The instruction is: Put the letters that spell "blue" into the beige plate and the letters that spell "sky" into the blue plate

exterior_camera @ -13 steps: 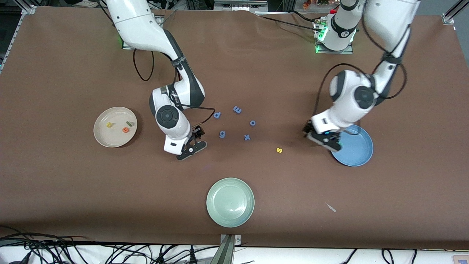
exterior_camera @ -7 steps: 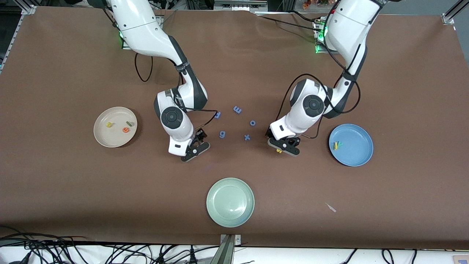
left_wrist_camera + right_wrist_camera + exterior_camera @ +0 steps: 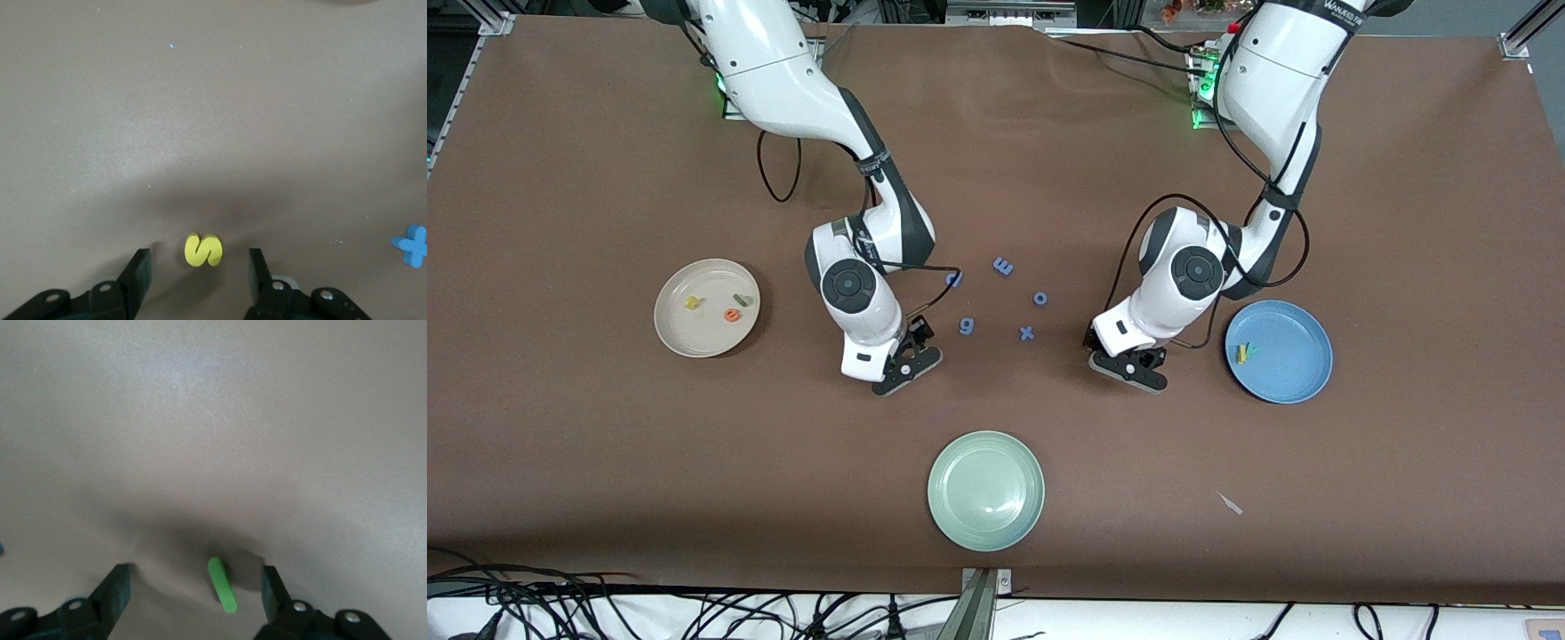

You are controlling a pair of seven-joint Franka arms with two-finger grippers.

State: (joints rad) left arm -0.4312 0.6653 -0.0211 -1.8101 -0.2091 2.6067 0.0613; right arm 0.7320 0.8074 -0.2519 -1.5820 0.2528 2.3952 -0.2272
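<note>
Letters for "blue" and "sky" are split between plates and desk. In the beige plate (image 3: 707, 308), toward the right arm's end of the desk, lie the yellow "u" (image 3: 691, 303), the orange "e" (image 3: 732, 315) and a dark green letter (image 3: 740, 300). In the blue plate (image 3: 1279, 351), toward the left arm's end, lie a yellow letter (image 3: 1239, 356) and a teal letter (image 3: 1251, 350), touching each other.

Only the wrist views show the other two. The left wrist view has the yellow "s" (image 3: 203, 250) flat on the brown desk (image 3: 1049, 178), between the spread fingers of the left hand (image 3: 199, 267) with a gap on each side. The right wrist view has the thin green "l" bar (image 3: 221, 585) flat on the desk between the spread fingers of the right hand (image 3: 195, 587), nearer one finger, touching neither.

From the front, both letters are hidden under the hands: the left hand (image 3: 1131, 366) is low over the desk beside the blue plate, the right hand (image 3: 903, 363) low between the beige plate and the blue letters (image 3: 996, 298). Those five sit mid-desk; the blue "x" (image 3: 413, 245) also shows at the edge of the left wrist view. A pale green plate (image 3: 985, 491) lies nearer the front camera.
</note>
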